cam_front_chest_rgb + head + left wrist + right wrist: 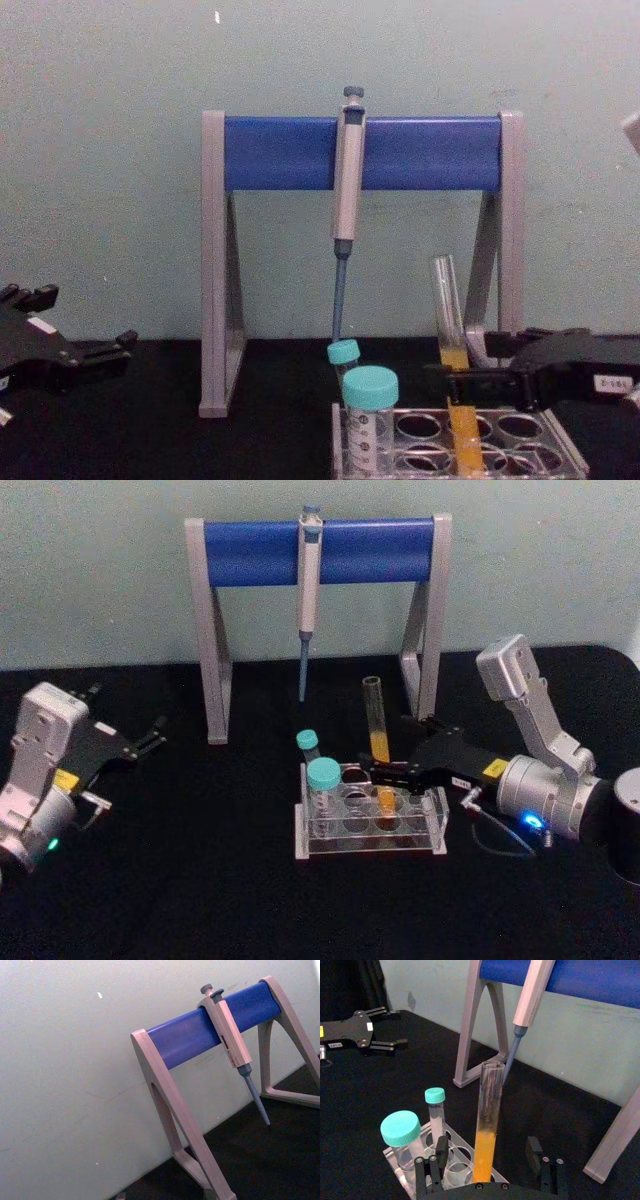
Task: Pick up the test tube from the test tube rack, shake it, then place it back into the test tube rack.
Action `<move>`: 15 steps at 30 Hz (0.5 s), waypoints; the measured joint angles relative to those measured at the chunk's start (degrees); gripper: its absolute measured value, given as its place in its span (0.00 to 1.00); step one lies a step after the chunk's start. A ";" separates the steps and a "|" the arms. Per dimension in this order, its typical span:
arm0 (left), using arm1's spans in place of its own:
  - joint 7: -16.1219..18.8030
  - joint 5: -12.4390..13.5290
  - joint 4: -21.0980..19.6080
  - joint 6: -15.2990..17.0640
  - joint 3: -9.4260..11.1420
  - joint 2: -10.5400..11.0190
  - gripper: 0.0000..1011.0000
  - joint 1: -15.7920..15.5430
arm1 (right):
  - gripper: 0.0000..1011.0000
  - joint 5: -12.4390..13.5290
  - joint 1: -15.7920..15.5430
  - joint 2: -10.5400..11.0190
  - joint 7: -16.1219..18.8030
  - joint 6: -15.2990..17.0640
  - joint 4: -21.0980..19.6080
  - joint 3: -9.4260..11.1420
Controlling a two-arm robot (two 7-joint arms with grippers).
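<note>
The tube (489,1105) leans in its hole on the rack's (350,846) right side. The right pincer (487,1150) is spread, one finger on each side of it. Closing off-centre could lever the tilted glass against the hole's rim or shove the rack. The left pincer (122,715), also spread, idles far left.
</note>
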 joint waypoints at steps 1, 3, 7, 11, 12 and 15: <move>0.00 0.00 0.00 0.00 0.00 0.00 0.99 0.00 | 0.99 -0.04 0.15 -0.20 0.04 0.04 0.22 -0.12; 0.00 0.00 0.00 0.00 0.00 0.00 0.99 0.00 | 0.99 -0.06 0.29 -0.38 0.07 0.08 0.45 -0.23; 0.00 0.00 0.00 0.00 0.00 0.00 0.99 0.00 | 0.99 -0.09 0.48 -0.72 0.09 0.23 0.75 -0.41; 0.00 0.00 0.00 0.00 0.00 0.00 0.99 0.00 | 0.99 -0.08 0.54 -1.00 0.04 0.35 0.87 -0.45; 0.00 0.00 0.00 0.00 0.00 0.00 0.99 0.00 | 0.99 -0.07 0.54 -1.12 -0.07 0.40 0.93 -0.44; 0.00 0.00 0.00 0.00 0.00 0.00 0.99 0.00 | 0.99 -0.06 0.54 -1.17 -0.18 0.44 0.97 -0.44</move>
